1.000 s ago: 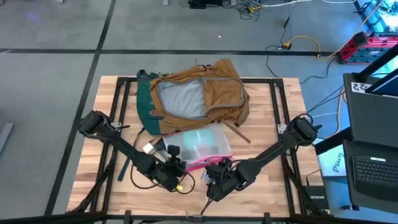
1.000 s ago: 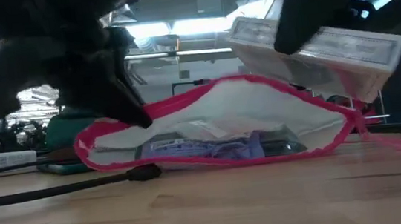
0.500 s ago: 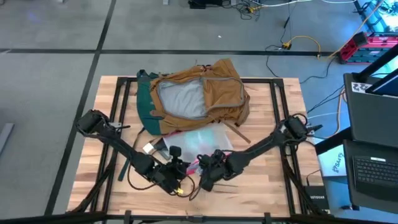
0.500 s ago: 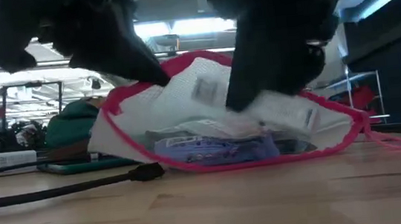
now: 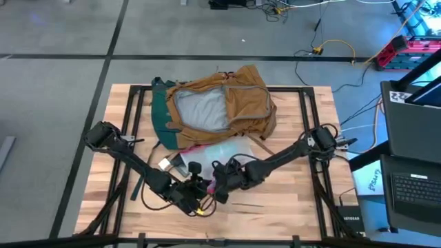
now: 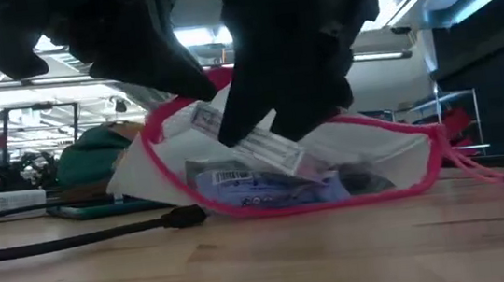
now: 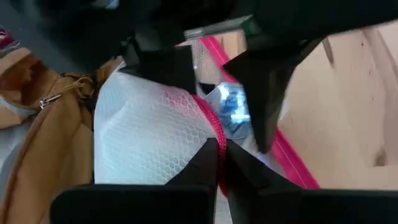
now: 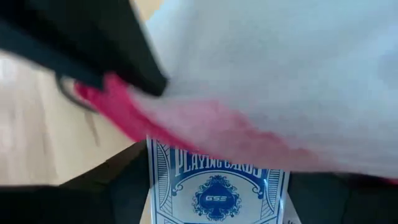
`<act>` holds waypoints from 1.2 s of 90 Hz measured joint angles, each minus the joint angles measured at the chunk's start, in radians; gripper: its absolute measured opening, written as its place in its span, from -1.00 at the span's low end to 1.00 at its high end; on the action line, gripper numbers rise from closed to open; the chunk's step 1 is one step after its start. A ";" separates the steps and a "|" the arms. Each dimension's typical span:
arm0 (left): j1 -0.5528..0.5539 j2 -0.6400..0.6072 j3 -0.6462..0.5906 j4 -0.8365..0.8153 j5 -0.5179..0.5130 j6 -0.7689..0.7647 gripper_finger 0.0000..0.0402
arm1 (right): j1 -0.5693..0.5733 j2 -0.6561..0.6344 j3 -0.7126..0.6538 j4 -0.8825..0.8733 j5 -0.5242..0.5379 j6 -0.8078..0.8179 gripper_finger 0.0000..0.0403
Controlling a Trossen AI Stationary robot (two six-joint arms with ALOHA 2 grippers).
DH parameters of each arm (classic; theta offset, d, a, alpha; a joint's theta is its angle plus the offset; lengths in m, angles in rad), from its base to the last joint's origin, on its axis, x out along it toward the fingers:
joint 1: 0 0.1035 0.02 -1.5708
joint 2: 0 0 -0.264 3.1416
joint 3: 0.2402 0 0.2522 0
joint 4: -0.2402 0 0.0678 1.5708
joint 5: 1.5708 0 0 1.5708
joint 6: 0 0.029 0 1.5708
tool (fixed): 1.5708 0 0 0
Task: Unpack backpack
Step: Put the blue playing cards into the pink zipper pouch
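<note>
Right gripper [image 5: 219, 187] moved pouchward; tan backpack [image 5: 217, 107] gapes, grey-lined.

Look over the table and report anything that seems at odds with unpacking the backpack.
One oddity: the right gripper is pushing a box of playing cards into the pink-edged pouch, whose rim the left gripper pinches open. That is packing. The backpack lies open behind them, untouched.

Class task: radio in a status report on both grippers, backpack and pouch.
Left gripper pinching pouch rim. Right gripper holding card box in its mouth. Backpack open behind, untouched.
</note>
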 joint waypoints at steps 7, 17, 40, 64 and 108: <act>-0.001 0.000 0.000 0.000 0.000 0.000 -1.00 | -0.013 0.000 0.000 0.013 0.020 -0.010 0.43; -0.005 0.000 0.001 0.004 0.002 0.000 -1.00 | -0.039 0.000 -0.001 0.023 0.050 -0.015 0.43; -0.007 0.000 0.001 -0.002 0.000 0.000 -1.00 | -0.056 0.000 -0.001 0.019 0.141 -0.017 0.43; -0.007 0.000 0.001 -0.001 0.015 0.000 -1.00 | -0.057 0.000 -0.001 0.017 0.245 -0.060 0.61; -0.009 0.000 0.001 -0.002 0.041 0.000 -1.00 | -0.055 -0.027 0.000 -0.011 0.193 -0.115 0.80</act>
